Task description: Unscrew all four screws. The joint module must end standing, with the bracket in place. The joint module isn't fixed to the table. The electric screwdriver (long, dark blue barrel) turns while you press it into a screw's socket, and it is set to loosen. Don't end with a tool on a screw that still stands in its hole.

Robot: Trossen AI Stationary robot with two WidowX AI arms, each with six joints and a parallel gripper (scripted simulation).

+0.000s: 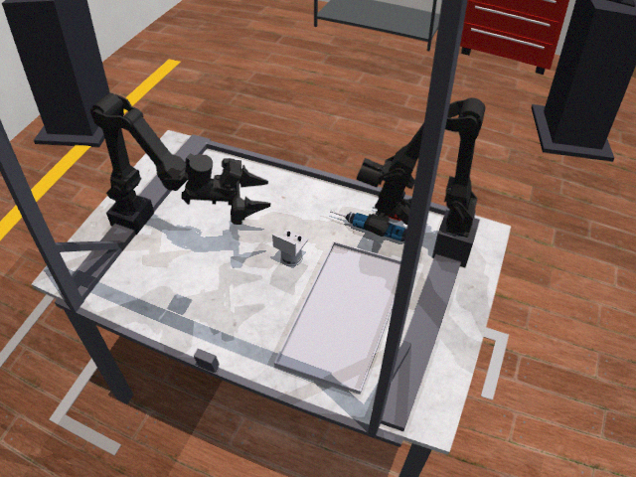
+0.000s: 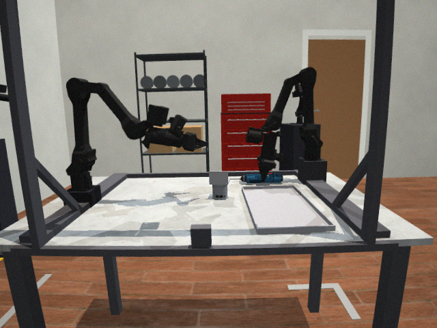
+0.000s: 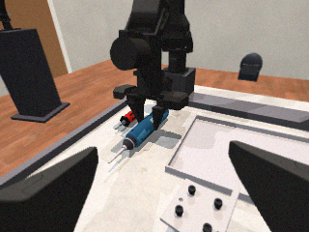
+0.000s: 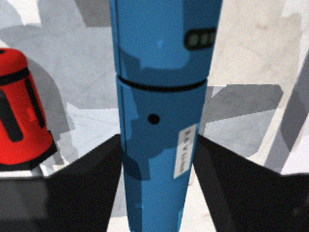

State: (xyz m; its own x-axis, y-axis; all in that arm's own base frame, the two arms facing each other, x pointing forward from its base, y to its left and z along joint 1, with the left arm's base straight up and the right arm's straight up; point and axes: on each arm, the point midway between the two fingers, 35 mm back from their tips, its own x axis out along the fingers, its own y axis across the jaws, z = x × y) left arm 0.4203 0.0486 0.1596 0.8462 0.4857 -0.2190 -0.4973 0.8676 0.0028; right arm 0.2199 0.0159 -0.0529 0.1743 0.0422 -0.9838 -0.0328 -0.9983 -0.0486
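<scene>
The grey joint module (image 1: 291,257) (image 2: 219,192) stands upright mid-table. Its pale bracket (image 1: 285,243) (image 2: 218,177) (image 3: 196,212) sits on top. Four black screws stand in the bracket, one of them (image 3: 191,189) at its far corner. My right gripper (image 2: 263,178) (image 3: 149,128) (image 4: 156,140) points down and is shut on the blue electric screwdriver (image 1: 359,220) (image 2: 252,178) (image 3: 138,133) (image 4: 161,58). The screwdriver is level, at or just above the table, its bit toward the left arm's side. My left gripper (image 1: 268,193) (image 2: 205,143) (image 3: 163,150) is open and empty, above and beside the module.
A red tool (image 3: 127,117) (image 4: 30,145) lies close beside the screwdriver, on its far side in the top view. A shallow tray (image 1: 304,303) (image 2: 249,209) (image 3: 181,143) lies beside the module on the right arm's side. Frame posts (image 1: 436,128) (image 2: 383,106) rise at the table's edges.
</scene>
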